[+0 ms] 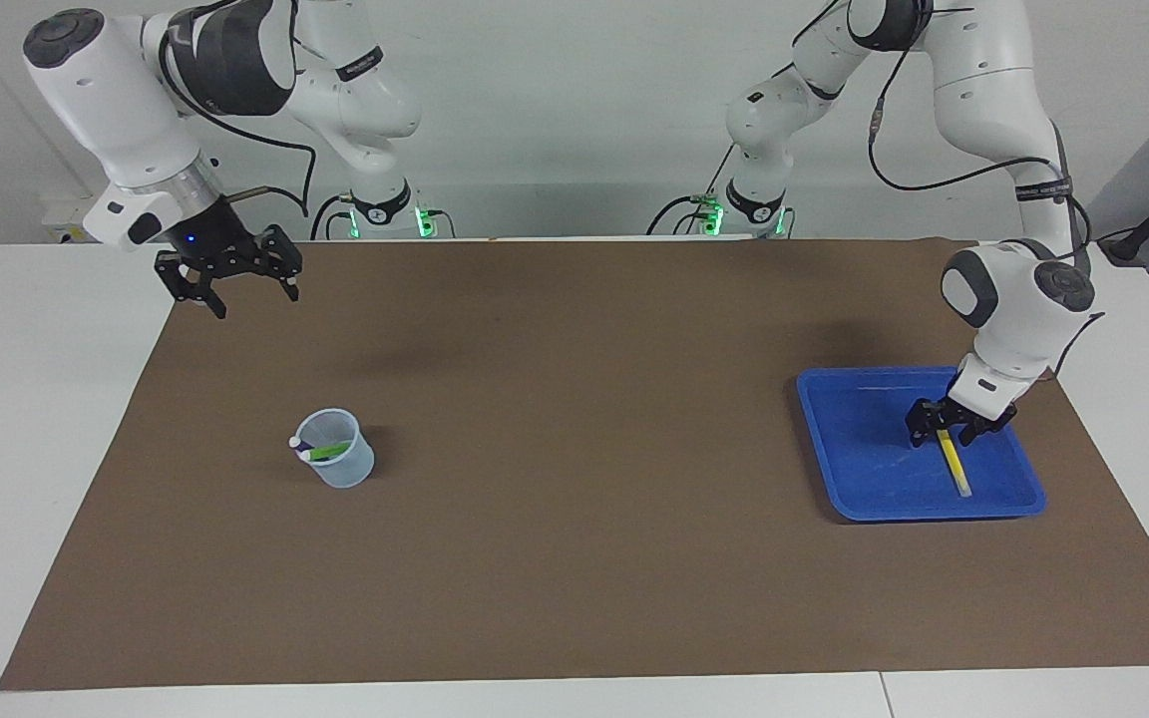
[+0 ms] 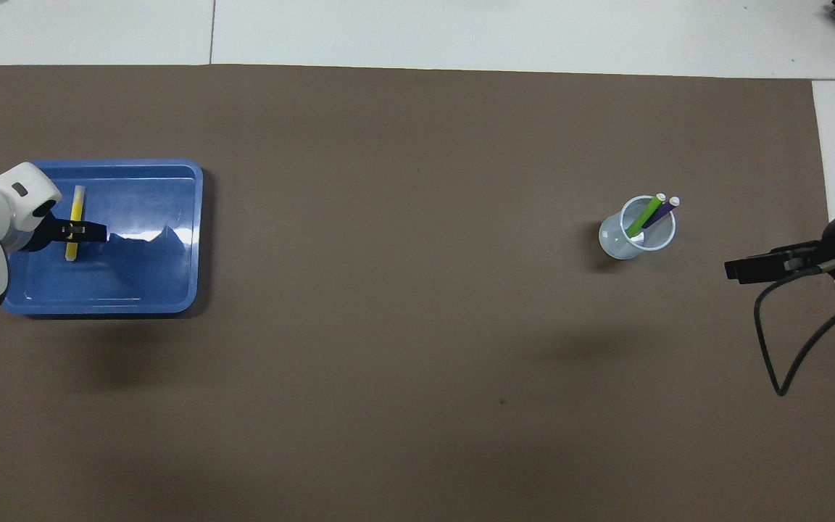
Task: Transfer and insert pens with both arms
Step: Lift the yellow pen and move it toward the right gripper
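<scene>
One yellow pen [image 1: 953,461] is straddled in the blue tray [image 1: 859,464] by the left end effector [image 1: 947,435] — grip unclear; the right end effector [image 1: 243,289] is held wide — waiting.

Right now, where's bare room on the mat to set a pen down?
The brown mat lies bare between the cup and the blue tray. The tray is crowded: the left claw sits down over the yellow pen. The right claw waits above the mat's side edge.
</scene>
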